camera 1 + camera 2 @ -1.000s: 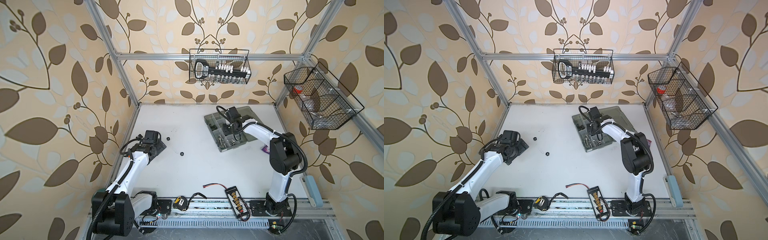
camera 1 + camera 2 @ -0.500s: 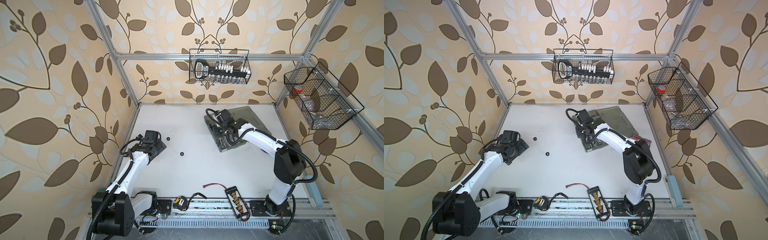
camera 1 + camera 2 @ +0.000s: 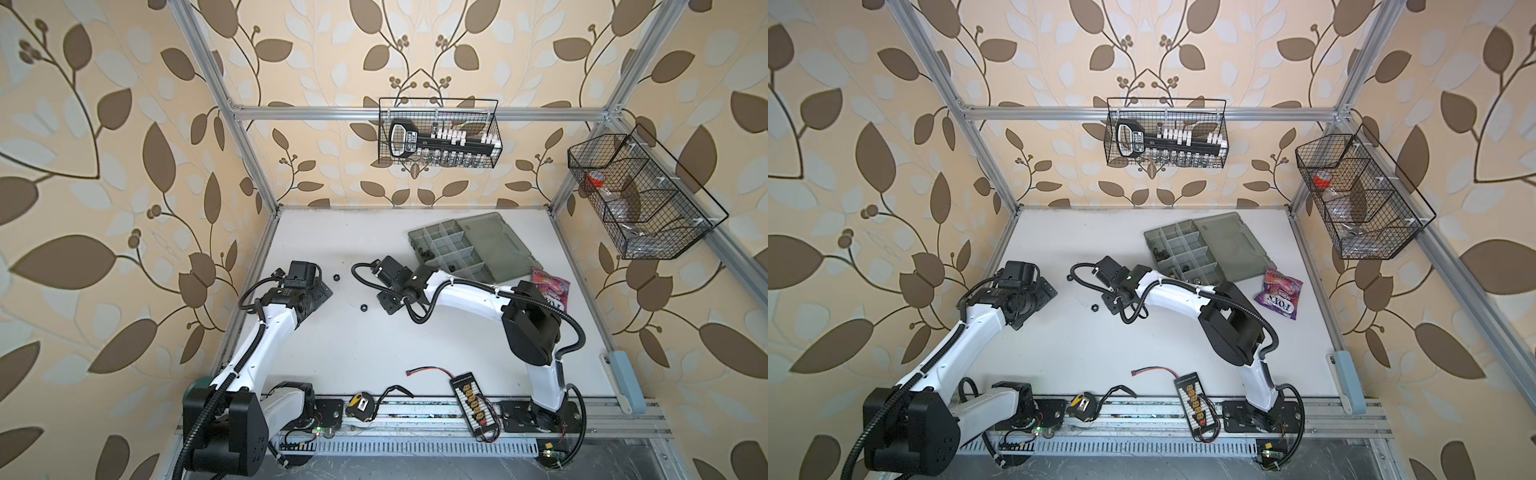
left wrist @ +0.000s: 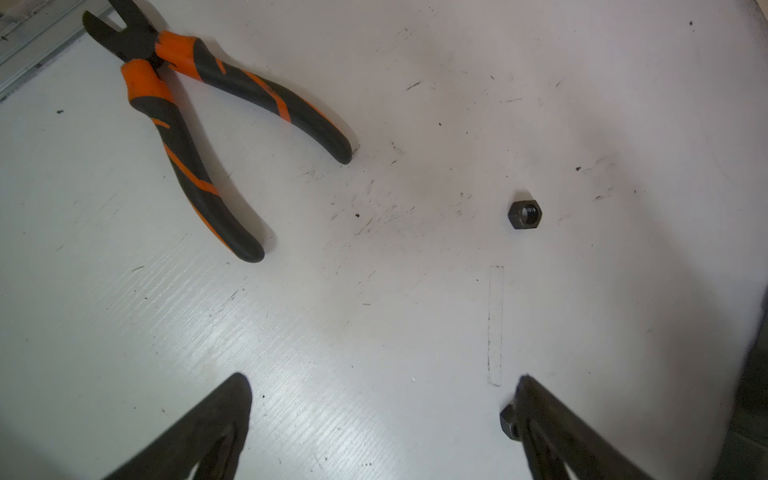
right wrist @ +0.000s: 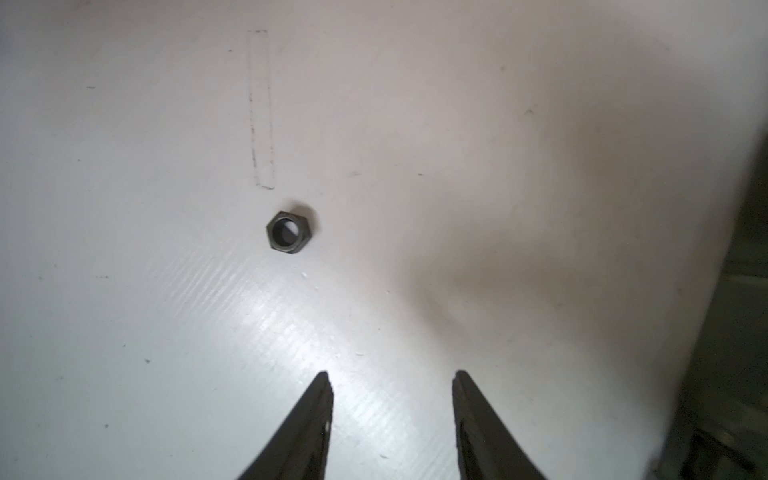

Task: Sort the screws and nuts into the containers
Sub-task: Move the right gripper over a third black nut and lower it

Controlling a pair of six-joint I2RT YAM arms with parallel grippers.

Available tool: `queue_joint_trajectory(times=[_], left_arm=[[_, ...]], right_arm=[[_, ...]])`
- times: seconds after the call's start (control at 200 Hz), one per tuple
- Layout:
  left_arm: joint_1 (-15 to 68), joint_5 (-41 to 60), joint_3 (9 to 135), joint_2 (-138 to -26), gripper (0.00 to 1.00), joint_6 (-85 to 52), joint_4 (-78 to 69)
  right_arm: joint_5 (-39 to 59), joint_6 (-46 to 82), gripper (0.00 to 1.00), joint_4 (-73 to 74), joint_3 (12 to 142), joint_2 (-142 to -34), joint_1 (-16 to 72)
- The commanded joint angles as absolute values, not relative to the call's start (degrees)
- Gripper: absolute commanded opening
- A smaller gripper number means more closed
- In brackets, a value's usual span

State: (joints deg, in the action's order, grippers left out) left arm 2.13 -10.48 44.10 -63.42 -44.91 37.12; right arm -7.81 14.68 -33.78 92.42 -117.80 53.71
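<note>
Two nuts (image 3: 364, 308) (image 3: 336, 276) outside the case: both black, both flat on the white table (image 3: 332, 353), well apart from the case (image 3: 494, 245) on the side towards the left arm.
Nearer nut (image 5: 289, 232): on bare table ahead of the right gripper and a little off its line; nothing touches it.
Farther nut (image 4: 509, 422): on bare table, well clear of the fingers of the left gripper.
Right gripper (image 5: 392, 380): between the case and the nearer nut, low over the table, jaws parted partway, nothing between them.
Left gripper (image 4: 384, 380): beyond both nuts from the case, jaws spread wide, holding nothing.
Compartments (image 3: 1177, 253): open upward, with the lid folded back flat on the case's far side from the nuts.
Done so far: dark pieces (image 3: 1158, 252) lie in more than one compartment and pale pieces (image 3: 1185, 272) in others. They are probably sorted nuts and bolts, though they are too small here to tell which is which.
Left to do: I judge only these two nuts; no bolt shows on the table.
Step in hand: most likely the right gripper is lining up on the nearer nut.
Progress: close to the end, by this reading.
Bystanders: pliers (image 4: 185, 170) lie farther from the case than either nut; a sweet packet (image 3: 548, 291) lies just beside the lid.
</note>
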Motion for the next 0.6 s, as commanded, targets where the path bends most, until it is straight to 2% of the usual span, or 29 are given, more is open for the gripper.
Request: queue_joint_trajectory(times=[0.0, 0.595], left_arm=[[1.4, -12.1, 45.1, -61.6, 0.99, -44.3, 39.0], [1.3, -12.3, 45.0, -61.4, 0.99, -44.0, 39.4]], right_arm=[[-6.9, 13.4, 0.48, -35.0, 95.9, -120.5, 54.6], [-3.2, 11.4, 0.48, -36.6, 109.8, -133.5, 56.6]])
